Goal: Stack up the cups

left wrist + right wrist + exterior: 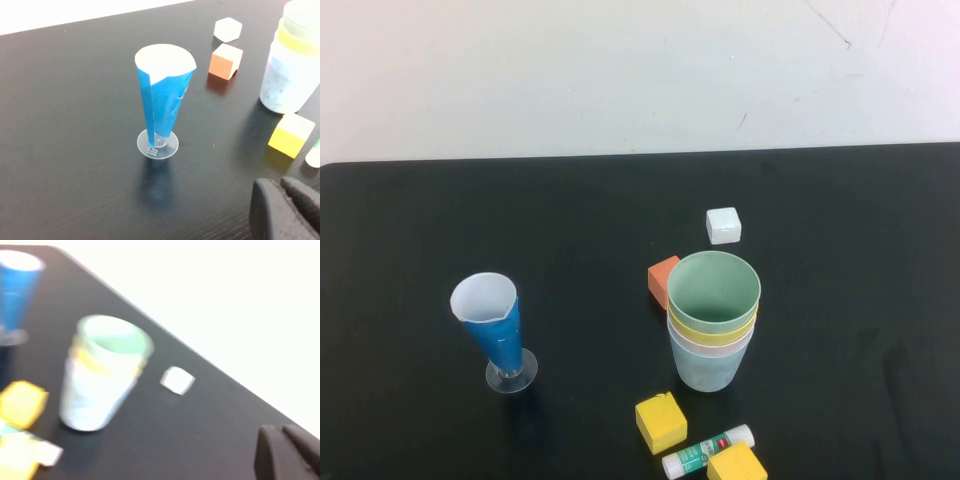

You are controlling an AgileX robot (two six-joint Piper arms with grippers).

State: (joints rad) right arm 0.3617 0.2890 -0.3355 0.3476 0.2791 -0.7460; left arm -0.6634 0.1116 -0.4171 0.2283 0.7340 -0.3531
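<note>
The cups stand nested in one upright stack (712, 330) right of the table's middle: sage green (714, 288) on top, then a yellow rim (712, 326), a pale pink rim (710, 344) and light blue (708, 372) at the bottom. The stack (290, 75) shows in the left wrist view and, blurred, as the stack (102, 372) in the right wrist view. Neither arm appears in the high view. My left gripper (281, 184) is shut and empty, well short of the stack. My right gripper (281, 431) is also shut and empty, away from the cups.
A blue-and-white conical cup (492, 325) on a clear foot stands at the left. An orange cube (663, 279) and a white cube (723, 225) lie behind the stack. Two yellow cubes (661, 421), (736, 464) and a glue stick (708, 450) lie in front.
</note>
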